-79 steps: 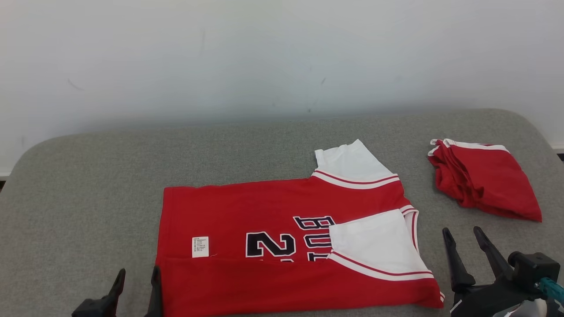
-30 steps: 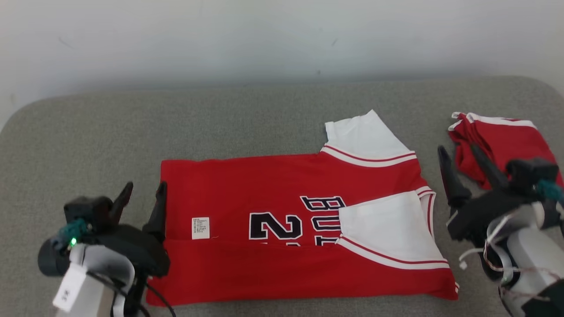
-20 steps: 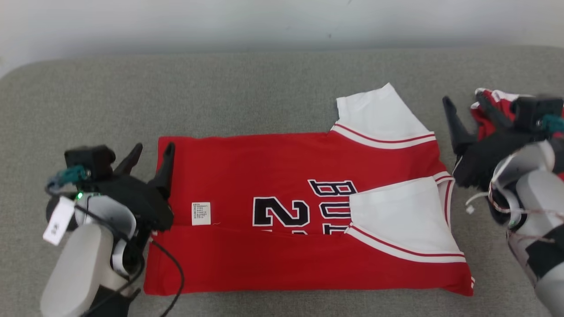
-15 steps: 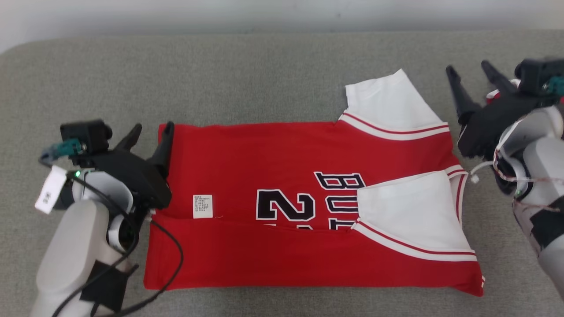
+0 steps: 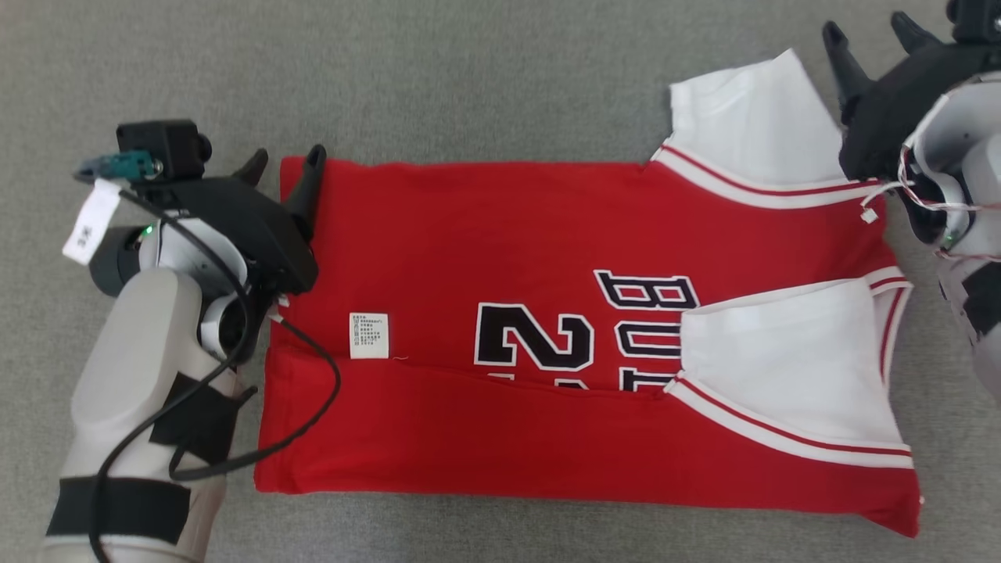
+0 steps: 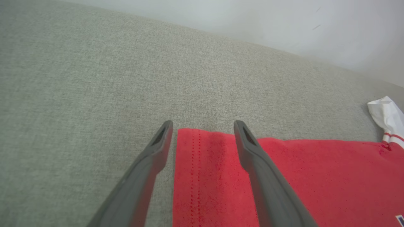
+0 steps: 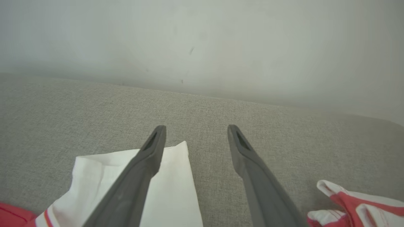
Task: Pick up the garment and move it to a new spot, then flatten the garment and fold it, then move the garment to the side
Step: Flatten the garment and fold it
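One red jersey [image 5: 500, 328] lies flat on the grey cushion [image 5: 469, 70], collar end toward the robot's right, with its near long edge folded up over the lower part of the black print. Two white sleeves counted: the far sleeve [image 5: 751, 117] is spread out on the cushion, and the near sleeve [image 5: 782, 352] is folded onto the chest. One care label [image 5: 368, 336] shows near the hem.

Two grippers, both empty with jaws wide. The left gripper [image 5: 287, 154] straddles the far hem corner, one finger over red cloth and one over cushion; contact cannot be told. The right gripper [image 5: 865, 25] is at the far sleeve's outer corner. One second red-and-white garment [image 7: 356, 205] lies bunched to its right.
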Robot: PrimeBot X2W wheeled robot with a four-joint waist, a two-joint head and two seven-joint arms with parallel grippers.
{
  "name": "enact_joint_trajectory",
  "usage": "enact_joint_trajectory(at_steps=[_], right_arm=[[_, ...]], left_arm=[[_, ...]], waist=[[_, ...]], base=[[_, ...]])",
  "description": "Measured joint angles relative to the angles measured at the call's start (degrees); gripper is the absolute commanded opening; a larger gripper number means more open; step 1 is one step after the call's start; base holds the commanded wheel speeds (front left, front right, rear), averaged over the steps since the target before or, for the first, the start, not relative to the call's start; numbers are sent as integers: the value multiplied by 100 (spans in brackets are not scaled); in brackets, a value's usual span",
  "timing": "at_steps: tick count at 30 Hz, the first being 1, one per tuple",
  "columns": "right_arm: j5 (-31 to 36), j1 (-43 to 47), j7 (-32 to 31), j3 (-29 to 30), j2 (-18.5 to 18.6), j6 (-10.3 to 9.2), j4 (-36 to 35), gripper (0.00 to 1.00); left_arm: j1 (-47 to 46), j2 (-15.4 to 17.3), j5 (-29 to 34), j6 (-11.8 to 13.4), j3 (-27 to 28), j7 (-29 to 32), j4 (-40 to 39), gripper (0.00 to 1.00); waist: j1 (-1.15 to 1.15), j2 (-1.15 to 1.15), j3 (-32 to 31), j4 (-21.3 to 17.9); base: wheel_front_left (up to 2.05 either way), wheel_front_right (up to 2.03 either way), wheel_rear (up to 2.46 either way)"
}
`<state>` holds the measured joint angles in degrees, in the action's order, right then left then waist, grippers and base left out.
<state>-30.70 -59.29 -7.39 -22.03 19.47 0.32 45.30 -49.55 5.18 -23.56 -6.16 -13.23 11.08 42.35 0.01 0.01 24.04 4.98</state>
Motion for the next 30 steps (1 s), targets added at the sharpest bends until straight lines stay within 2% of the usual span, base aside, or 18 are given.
enact_joint_trajectory(at_steps=[11,15,16,17,18,19,20,30], right_arm=[[225,-461,-19,-242,-193,69,873,100],[324,-632,-19,-348,-285,85,1074,100],[368,-675,-20,-386,-310,77,1137,100],[404,-721,-19,-414,-328,76,1192,83],[412,-761,-18,-426,-342,73,1228,40],[413,-816,-18,-434,-357,63,1268,0],[437,-867,-11,-452,-372,62,1303,0],[468,-1050,246,-467,-389,80,1711,0]], left_arm=[[-516,-144,-24,-91,-65,14,695,100],[-649,-181,-226,-99,-58,-2,848,100],[-672,-192,-270,-100,-47,-4,871,85],[-717,-196,-311,-99,-32,-5,906,42],[-747,-192,-348,-99,-7,-5,939,34],[-758,-191,-383,-99,23,-18,972,20],[-774,-178,-420,-99,65,-58,1018,0],[-962,-164,-588,-99,-20,-236,1306,0]], waist=[[-1,0,437,184],[-2,-1,530,232],[-2,-1,554,240],[-2,-1,579,245],[-2,-1,604,248],[-2,-1,628,249],[-2,-1,654,249],[-2,-1,695,232]], base=[[0,0,0],[0,0,0],[0,0,0],[0,0,0],[0,0,0],[0,0,0],[0,0,0],[0,0,0]])
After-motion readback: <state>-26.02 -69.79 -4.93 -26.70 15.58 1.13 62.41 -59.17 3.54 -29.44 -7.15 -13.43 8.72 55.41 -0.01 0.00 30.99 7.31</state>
